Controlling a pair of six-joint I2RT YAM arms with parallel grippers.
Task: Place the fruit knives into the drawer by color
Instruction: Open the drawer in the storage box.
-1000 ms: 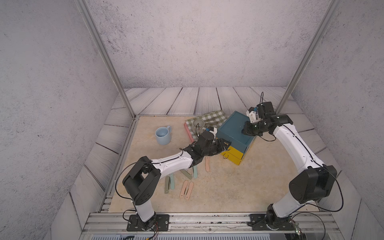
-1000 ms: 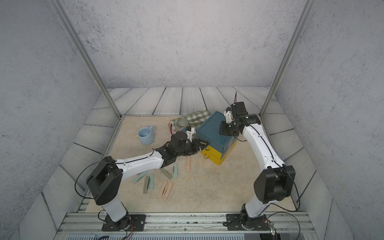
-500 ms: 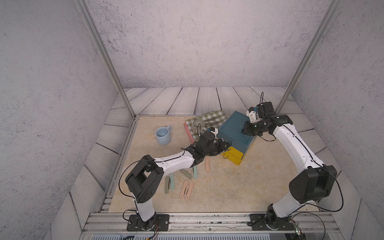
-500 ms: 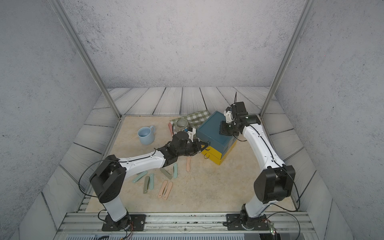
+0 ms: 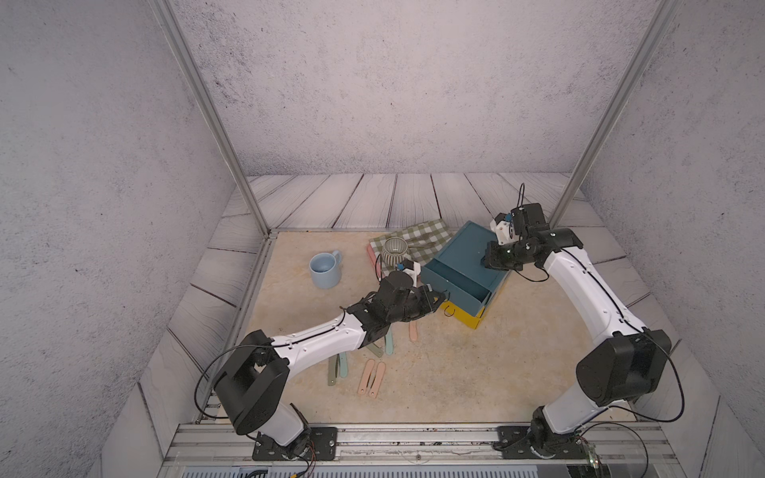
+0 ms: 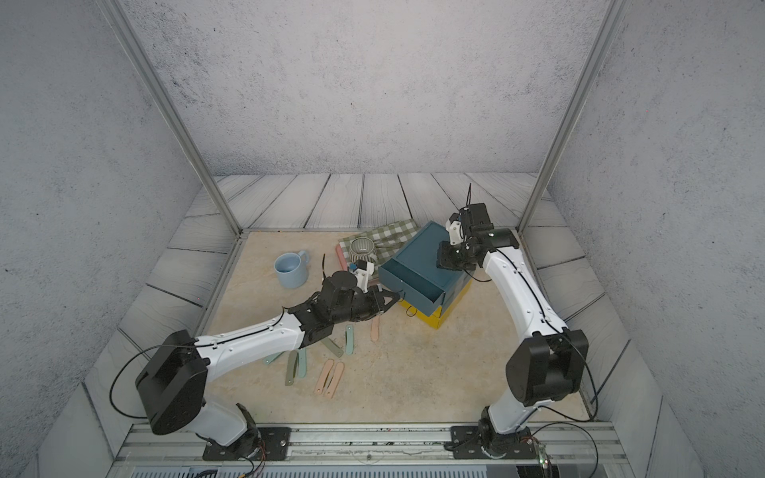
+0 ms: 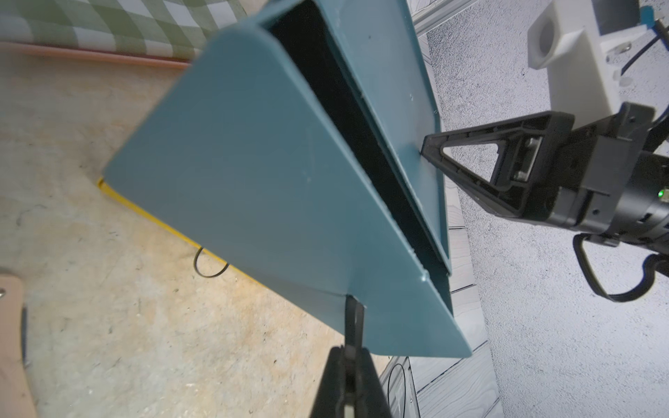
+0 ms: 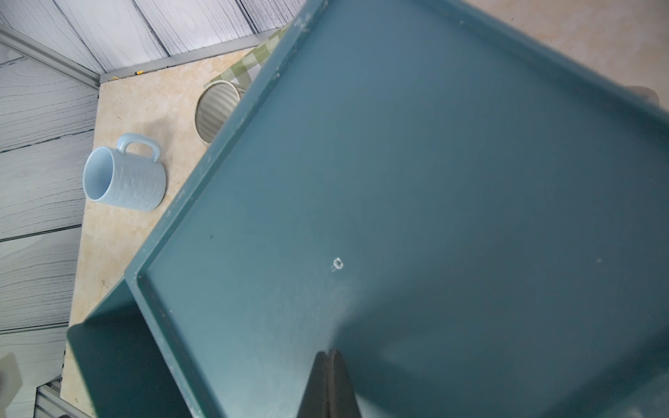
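Left gripper [image 7: 349,362]: pressed together on the black ring pull [image 7: 354,315] of the teal drawer [image 5: 453,286], pinching the ring edge-on.
Reason for pinch: the ring looks like the only handle, so gripping it lets the arm draw the drawer out toward 7 o'clock in a top view.
Right gripper [image 7: 426,147]: jaws pressed together and holding nothing, with the tip planted on top of the chest [image 5: 467,244].
Reason for press: probably a brace, so the light chest does not slide with the pull.
Drawer position: partly out, at 2 o'clock from the left gripper, with no knife visible inside.
Fruit knives [image 5: 366,376]: lying flat on the tabletop [image 5: 476,372], scattered at 7 o'clock from the left gripper and apart from it, beside and under that arm.
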